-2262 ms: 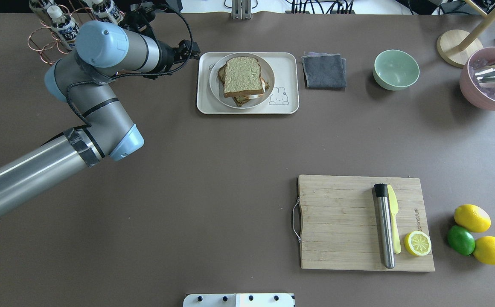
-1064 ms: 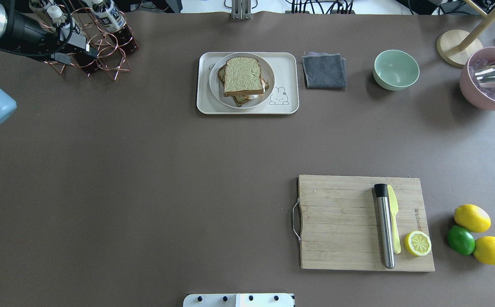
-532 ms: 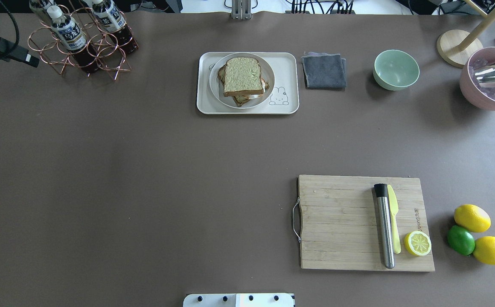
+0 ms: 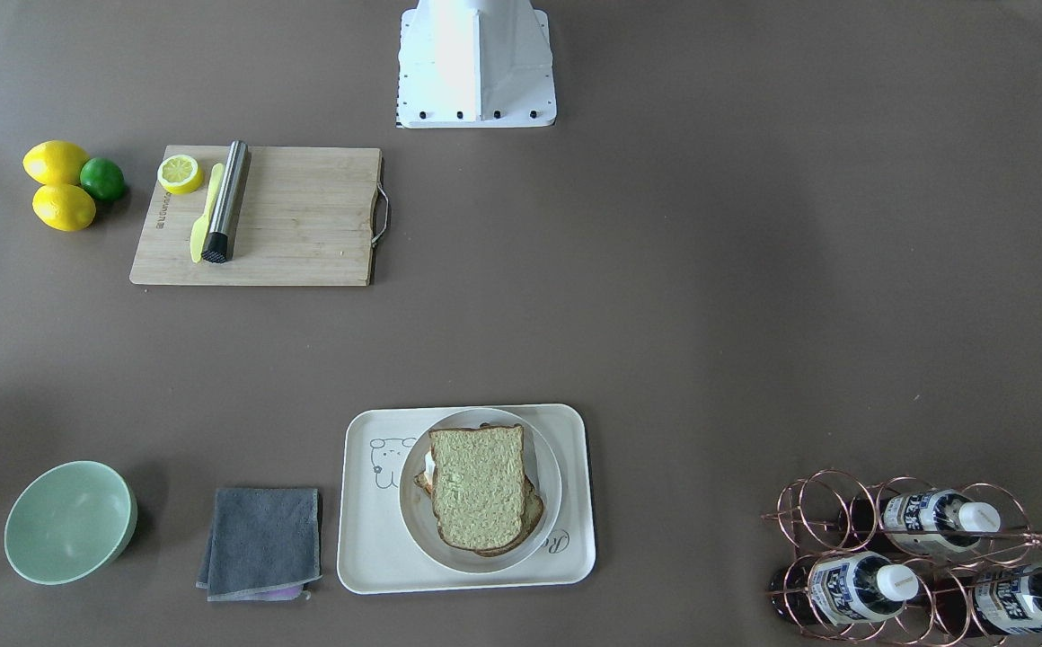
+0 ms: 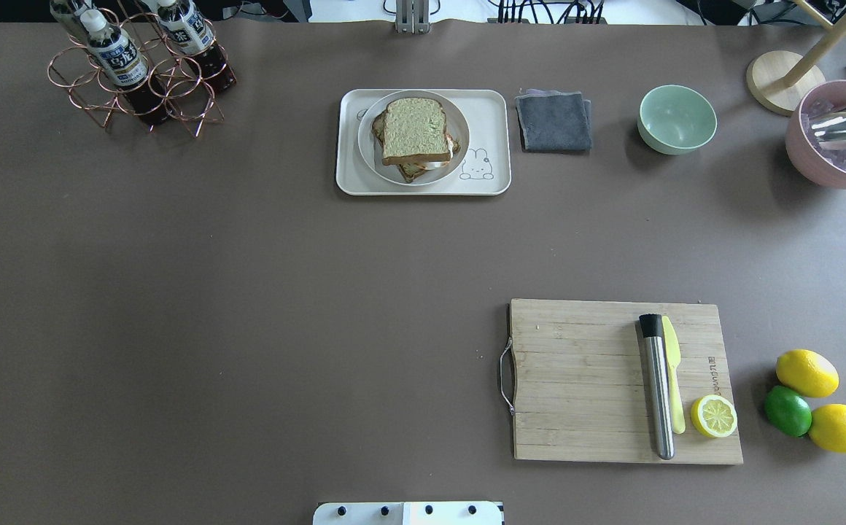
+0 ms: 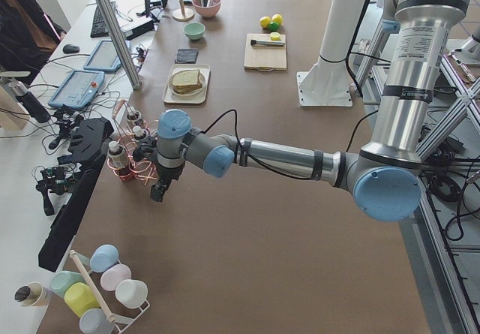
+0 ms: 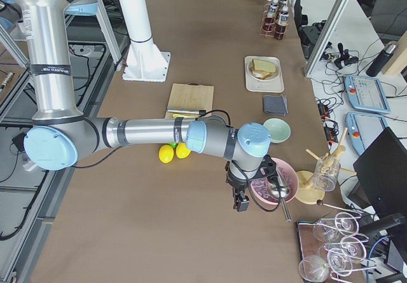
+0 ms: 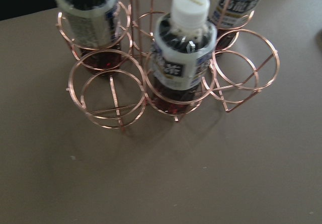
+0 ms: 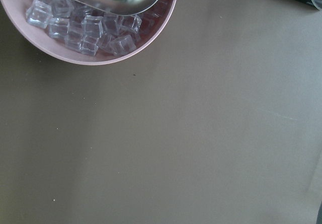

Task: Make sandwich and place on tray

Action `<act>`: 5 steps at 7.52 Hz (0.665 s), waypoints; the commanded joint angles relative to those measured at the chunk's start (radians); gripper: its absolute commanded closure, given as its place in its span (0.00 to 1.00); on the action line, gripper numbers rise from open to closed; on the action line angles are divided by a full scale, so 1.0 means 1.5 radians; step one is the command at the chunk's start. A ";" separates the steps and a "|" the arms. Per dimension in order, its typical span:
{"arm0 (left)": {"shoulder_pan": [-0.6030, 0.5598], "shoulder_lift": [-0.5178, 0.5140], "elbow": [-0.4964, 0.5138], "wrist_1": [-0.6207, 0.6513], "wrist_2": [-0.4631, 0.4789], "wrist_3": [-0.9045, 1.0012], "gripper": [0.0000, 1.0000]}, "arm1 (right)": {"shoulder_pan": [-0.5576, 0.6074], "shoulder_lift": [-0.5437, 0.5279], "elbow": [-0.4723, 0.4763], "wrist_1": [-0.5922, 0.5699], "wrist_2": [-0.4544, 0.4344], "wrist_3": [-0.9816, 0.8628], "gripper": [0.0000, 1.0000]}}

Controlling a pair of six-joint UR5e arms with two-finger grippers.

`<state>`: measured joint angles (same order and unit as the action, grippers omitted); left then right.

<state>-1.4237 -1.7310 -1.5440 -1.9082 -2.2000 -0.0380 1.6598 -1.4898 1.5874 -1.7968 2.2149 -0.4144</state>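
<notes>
1. The left gripper [image 6: 158,192] is shown only in the side view from the robot's left. It is held well up beside the copper bottle rack [image 5: 131,80], well apart from the food. Whether its jaws are wide or narrow cannot be told from that view, and nothing is seen to be carried in it.
2. The sandwich [image 5: 413,131] is found on a round white plate [image 5: 462,122], and the plate is set inside the cream tray [image 5: 494,109] at the far middle of the table. Two bread slices are stacked, the upper one slightly askew over the lower. A sliver of white filling is shown at one edge.
3. The task is judged to be complete, or all but complete. The sandwich is assembled, it is resting on the tray by way of the plate, and it is touched by neither gripper. No further handling of it appears to be needed, beyond the parking of the arms.
4. A folded grey cloth [image 5: 554,121] and a green bowl [image 5: 677,119] are seen to the right of the tray. A bamboo cutting board [image 5: 576,379] is seen nearer the robot. None of these is judged to be part of what is left.
5. The right gripper [image 7: 240,201] is shown only in the side view from the robot's right. It is held beside the pink bowl [image 5: 809,166] of ice cubes [image 9: 85,30], well apart from the tray. It is wide open.
</notes>
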 commanded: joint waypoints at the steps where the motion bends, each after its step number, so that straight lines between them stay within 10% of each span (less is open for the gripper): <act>1: -0.086 0.045 -0.039 0.179 0.002 0.202 0.02 | 0.000 -0.001 -0.013 0.034 -0.014 0.004 0.00; 5: -0.086 0.093 -0.077 0.225 -0.063 0.197 0.02 | -0.007 0.008 -0.003 0.036 -0.005 0.072 0.00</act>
<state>-1.5514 -1.6122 -1.6541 -1.5774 -2.2694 0.2593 1.6588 -1.4897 1.5676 -1.7460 2.1969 -0.3975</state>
